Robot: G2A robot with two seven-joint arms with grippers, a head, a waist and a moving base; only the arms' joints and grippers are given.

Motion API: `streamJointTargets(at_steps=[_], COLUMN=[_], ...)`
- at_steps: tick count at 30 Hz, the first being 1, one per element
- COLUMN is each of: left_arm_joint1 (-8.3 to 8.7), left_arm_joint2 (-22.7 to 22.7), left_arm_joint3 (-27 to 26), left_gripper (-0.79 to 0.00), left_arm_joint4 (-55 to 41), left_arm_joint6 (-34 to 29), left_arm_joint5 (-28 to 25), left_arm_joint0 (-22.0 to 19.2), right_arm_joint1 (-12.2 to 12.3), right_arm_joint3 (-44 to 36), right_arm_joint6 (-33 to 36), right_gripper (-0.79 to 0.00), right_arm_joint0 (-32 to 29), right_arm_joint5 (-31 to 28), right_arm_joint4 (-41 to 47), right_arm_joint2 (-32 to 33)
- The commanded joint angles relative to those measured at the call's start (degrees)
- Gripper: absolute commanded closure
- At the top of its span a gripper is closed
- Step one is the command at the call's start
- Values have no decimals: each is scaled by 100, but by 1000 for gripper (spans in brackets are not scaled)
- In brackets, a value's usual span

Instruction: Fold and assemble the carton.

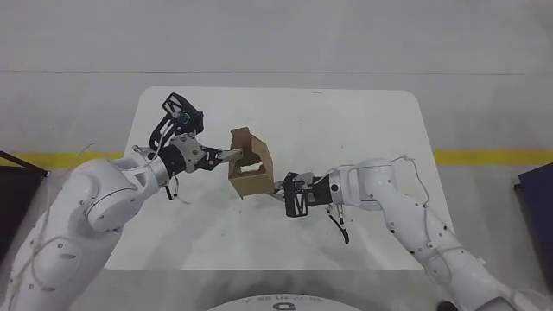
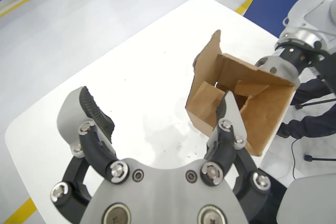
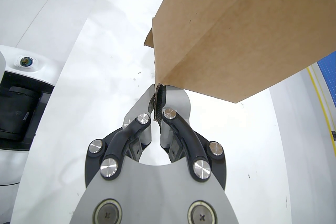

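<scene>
Carton (image 1: 251, 166) is mid-frame in the top view, held over the white counter (image 1: 346, 130), half-formed, open end facing the left arm. Right arm extends in from lower right, forearm level, right claw (image 3: 158, 100) pinched on the carton's bottom corner. Left arm extends from lower left, left claw (image 2: 155, 96) spread wide, one finger at the carton's mouth.

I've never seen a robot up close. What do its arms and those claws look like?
The left arm and right arm have smooth, rounded white shells, dark near the wrists. A white cable loops off the right one. The left gripper and right gripper each have a silver plate, black curved links with shiny bolts, and two silver fingers lined with black ribbed pads.
</scene>
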Motion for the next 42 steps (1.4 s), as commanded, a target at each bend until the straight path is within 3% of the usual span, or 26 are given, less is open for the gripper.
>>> streamJointTargets(at_steps=[1, 15, 42], left_arm_joint1=[-2, -94, -113], left_arm_joint2=[-21, 645, 763], left_arm_joint3=[-36, 122, 83], left_gripper=[-785, -785, -785], left_arm_joint4=[-18, 39, 33], left_arm_joint6=[-5, -345, -377], left_arm_joint5=[-15, 176, 186], left_arm_joint0=[-78, -780, -581], right_arm_joint1=[0, -22, -12], right_arm_joint3=[6, -63, -126], right_arm_joint6=[44, 263, 278], right_gripper=[0, 0, 0], right_arm_joint0=[-5, 28, -17], right_arm_joint5=[1, 17, 39], right_arm_joint4=[24, 92, 134], right_arm_joint2=[-2, -87, -63])
